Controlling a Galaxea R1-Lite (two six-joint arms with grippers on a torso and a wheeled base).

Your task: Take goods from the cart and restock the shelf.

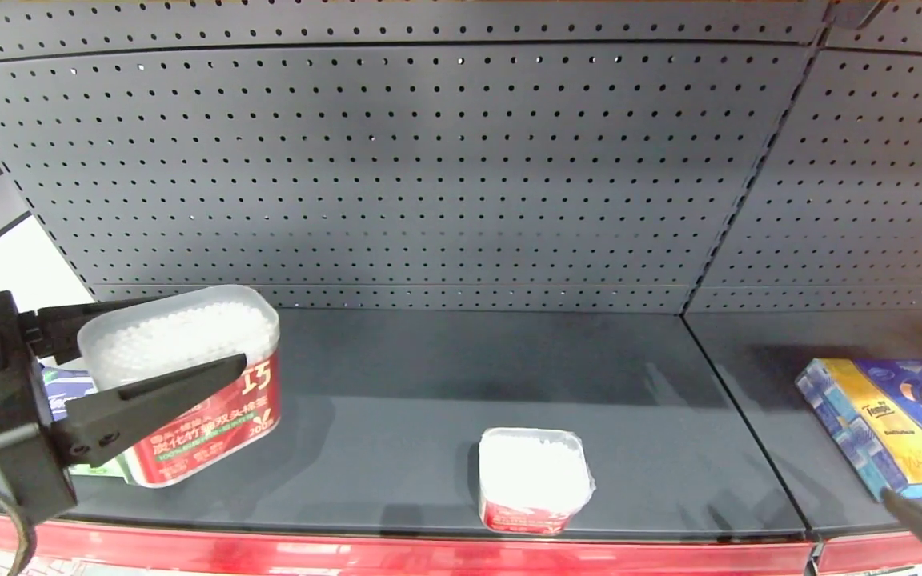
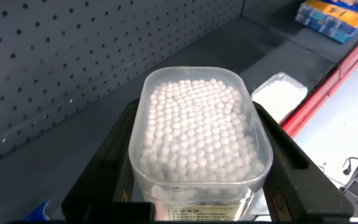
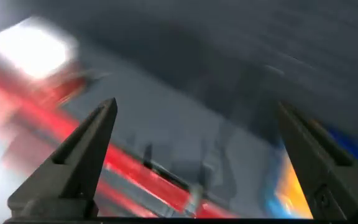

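Cotton swab tub sits at the shelf's left end, clamped in the L gripper; can't tell if its base touches the deck. Looks like the carrying step: next it needs lifting up, well clear of the 2nd tub, still held. R gripper hangs empty, fingers wide apart, near the tissue pack.

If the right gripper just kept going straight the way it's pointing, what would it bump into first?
The right gripper would likely meet the bare shelf board seen between its open fingers. The tissue pack lies close beside one finger and might get brushed; depth is unclear.
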